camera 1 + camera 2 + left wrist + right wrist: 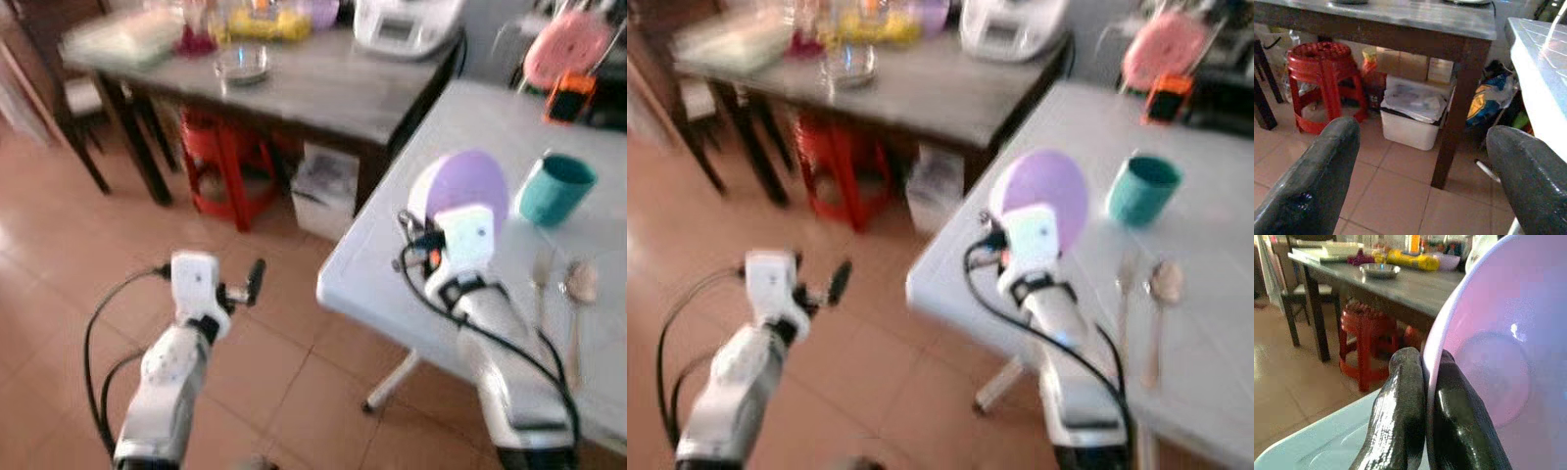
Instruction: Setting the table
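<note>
The white table (470, 117) is being set, and its near-left corner is where the purple bowl (468, 181) is held, tilted almost on edge well above the surface. Farther along, toward the right edge, a teal cup (554, 189) stands, with a fork (540, 279) and a spoon (580, 286) laid nearer the front edge. The placing step appears to be in hand; the bowl would next need to be levelled and lowered beside the cutlery before release. The right gripper (1422, 382) is reached forward over the corner, its fingers pinched tight on the bowl's rim. The left gripper (1425, 166) is held at about table-top height over the tiled floor (59, 255), fingers spread wide, holding nothing.
</note>
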